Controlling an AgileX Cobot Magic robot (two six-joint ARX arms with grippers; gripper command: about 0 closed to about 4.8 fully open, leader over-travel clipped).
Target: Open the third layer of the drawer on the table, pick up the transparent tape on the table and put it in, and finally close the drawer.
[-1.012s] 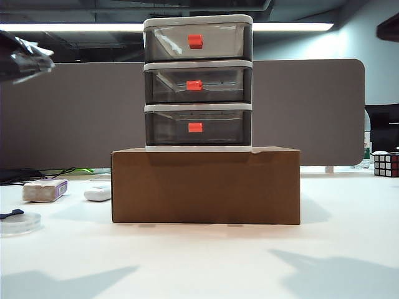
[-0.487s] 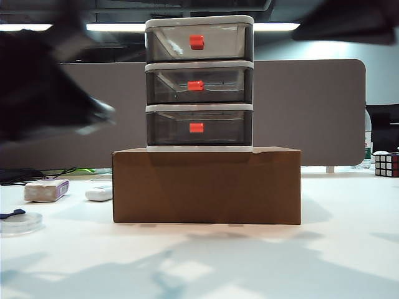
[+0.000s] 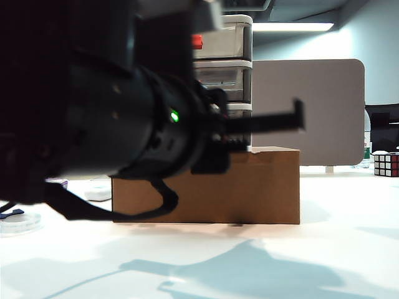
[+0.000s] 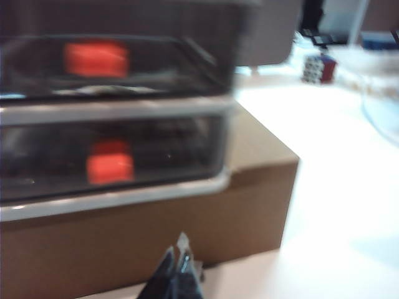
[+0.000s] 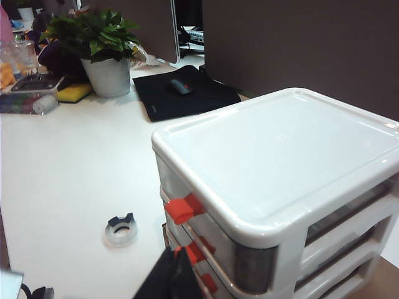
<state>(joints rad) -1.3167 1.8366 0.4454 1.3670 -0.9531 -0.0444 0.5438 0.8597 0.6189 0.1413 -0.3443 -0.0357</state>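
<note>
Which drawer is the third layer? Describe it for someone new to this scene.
Find the brown cardboard box on the white table; the drawer stands on it. The third layer is its lowest smoky grey tier, directly above the cardboard.

The drawer unit point(image 5: 274, 187), white-framed with three smoky grey drawers and red-orange handles, stands upright on a cardboard box point(image 3: 249, 187). Its lowest drawer point(image 4: 112, 159) is shut. The clear tape roll point(image 5: 121, 233) lies flat on the white worktop point(image 5: 68, 168), apart from the drawer unit.

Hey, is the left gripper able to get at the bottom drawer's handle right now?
Probably yes: the shut left gripper sits low before the cardboard box, with nothing between it and the third layer's handle.
</note>
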